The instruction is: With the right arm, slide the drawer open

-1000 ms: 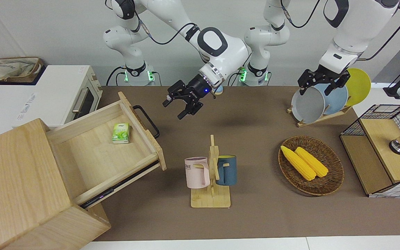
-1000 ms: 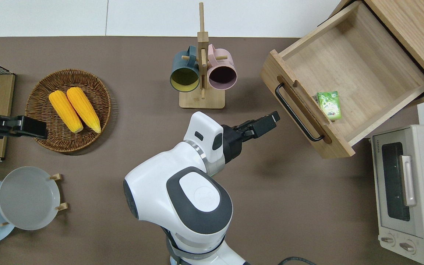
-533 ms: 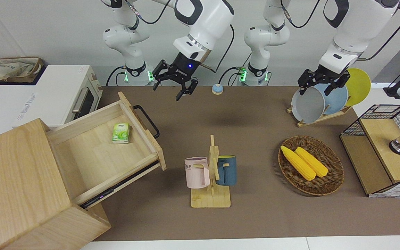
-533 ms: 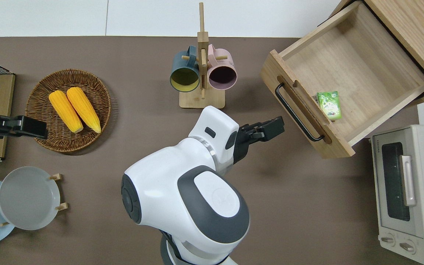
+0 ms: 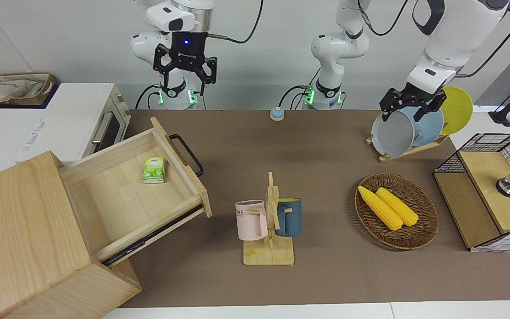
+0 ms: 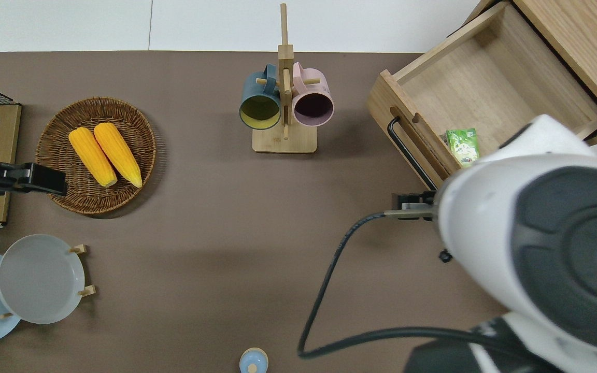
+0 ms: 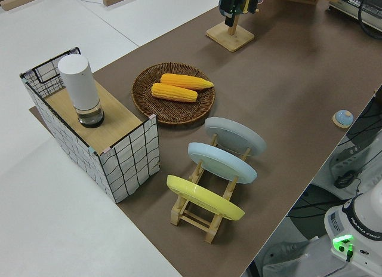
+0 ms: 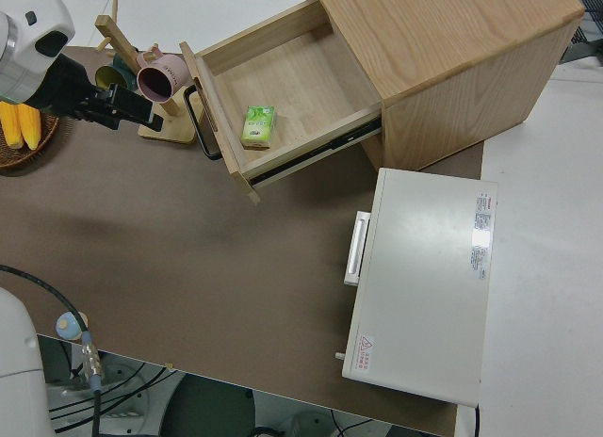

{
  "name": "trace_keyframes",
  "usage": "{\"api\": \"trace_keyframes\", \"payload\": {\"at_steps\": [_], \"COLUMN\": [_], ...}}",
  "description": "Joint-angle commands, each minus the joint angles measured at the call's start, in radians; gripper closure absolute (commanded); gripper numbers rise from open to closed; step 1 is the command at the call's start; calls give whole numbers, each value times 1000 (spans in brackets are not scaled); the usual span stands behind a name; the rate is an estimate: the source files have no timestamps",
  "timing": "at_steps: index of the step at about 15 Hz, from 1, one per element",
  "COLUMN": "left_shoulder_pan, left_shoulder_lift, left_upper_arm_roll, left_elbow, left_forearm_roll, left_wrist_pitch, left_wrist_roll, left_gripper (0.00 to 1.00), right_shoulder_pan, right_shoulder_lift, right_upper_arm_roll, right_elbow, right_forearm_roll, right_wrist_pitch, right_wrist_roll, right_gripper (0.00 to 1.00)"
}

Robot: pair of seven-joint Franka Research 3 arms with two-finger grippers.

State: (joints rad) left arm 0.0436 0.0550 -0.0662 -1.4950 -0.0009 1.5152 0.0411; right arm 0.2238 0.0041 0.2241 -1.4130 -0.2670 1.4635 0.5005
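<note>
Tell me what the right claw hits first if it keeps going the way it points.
The right claw points straight down, open. It would likely meet bare table near the drawer, though depth is unclear.

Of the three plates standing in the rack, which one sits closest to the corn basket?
The grey plate: it stands at the rack's end beside the wicker basket, with the pale blue plate in the middle and the yellow plate at the opposite end.

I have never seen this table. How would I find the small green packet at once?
Find the big wooden cabinet at the right arm's end of the table; its drawer is pulled open. The green packet lies flat inside, near the drawer's front panel. It is the only thing in the drawer.
</note>
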Motion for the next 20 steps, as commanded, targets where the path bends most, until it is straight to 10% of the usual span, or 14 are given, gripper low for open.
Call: {"api": "trace_keyframes", "payload": {"at_steps": [1, 11, 20], "left_shoulder_pan": [-7, -7, -7], "left_shoulder_lift": [-4, -4, -4], "left_upper_arm_roll": [0, 0, 0], "left_elbow": [9, 9, 10], "left_forearm_roll": [18, 18, 18], "left_wrist_pitch": [-18, -18, -18], "left_wrist_roll": [-10, -10, -10], "left_gripper": [7, 7, 7], "right_shoulder_pan": [-98, -106, -144], "right_shoulder_lift": [-88, -108, -66], "right_upper_arm_roll": [-35, -275, -282], "right_elbow": [-72, -148, -164], "right_forearm_roll": [155, 298, 282], "right_wrist_pitch": [23, 44, 75], "right_wrist_roll": [-75, -298, -445], "right_gripper": [15, 15, 13]}}
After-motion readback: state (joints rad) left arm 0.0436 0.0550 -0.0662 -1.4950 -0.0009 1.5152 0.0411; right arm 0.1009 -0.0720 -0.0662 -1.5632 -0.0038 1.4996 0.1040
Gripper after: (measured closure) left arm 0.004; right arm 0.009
